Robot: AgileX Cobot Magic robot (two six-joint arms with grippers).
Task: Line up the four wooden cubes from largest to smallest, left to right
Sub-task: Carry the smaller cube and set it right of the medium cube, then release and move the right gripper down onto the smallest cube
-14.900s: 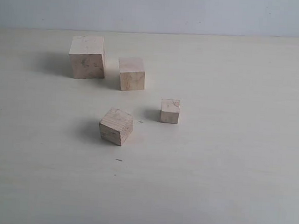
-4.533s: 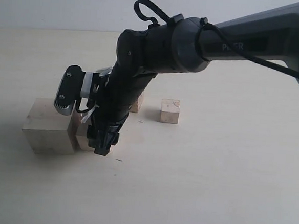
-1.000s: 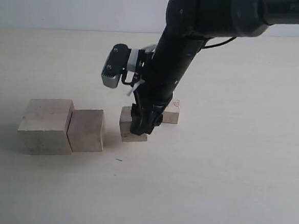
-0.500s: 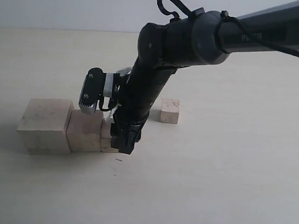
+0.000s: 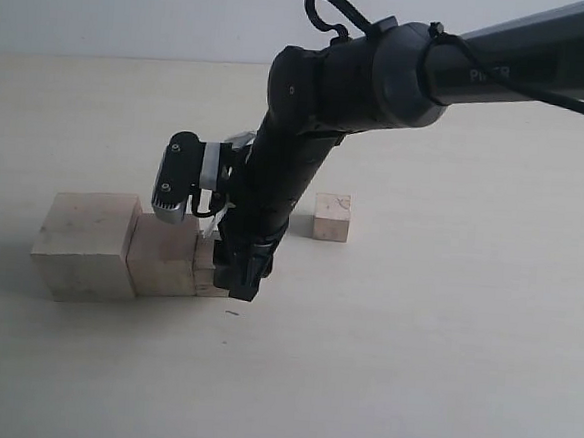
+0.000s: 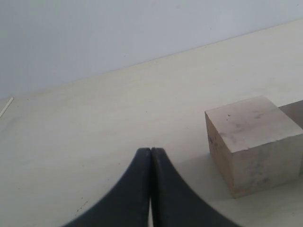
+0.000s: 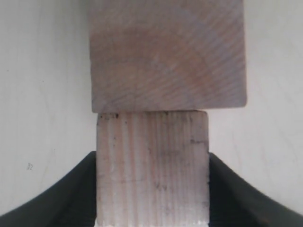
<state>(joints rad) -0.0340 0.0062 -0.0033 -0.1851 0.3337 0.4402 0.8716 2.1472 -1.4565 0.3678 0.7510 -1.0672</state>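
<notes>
Three of the four wooden cubes stand in a row at the left of the table. The largest cube (image 5: pixel 82 244) touches the second cube (image 5: pixel 164 255). My right gripper (image 5: pixel 236 275) is shut on the third cube (image 5: pixel 206 266), pressed against the second cube's right side. In the right wrist view the third cube (image 7: pixel 152 165) sits between the black fingers (image 7: pixel 78 194) and abuts the second cube (image 7: pixel 168 52). Alone further back right sits the smallest cube (image 5: pixel 331 217). My left gripper (image 6: pixel 150 151) is shut and empty, near the largest cube (image 6: pixel 255 142).
The right arm (image 5: pixel 382 75) slants across the table from the upper right. A pale wall (image 5: pixel 136 8) stands behind the table's far edge. Two tiny dark marks (image 5: pixel 231 313) lie on the table in front of the row.
The right gripper carried the third cube left and down, from near the smallest cube to against the second cube. In the last half second the row shifted slightly left.
</notes>
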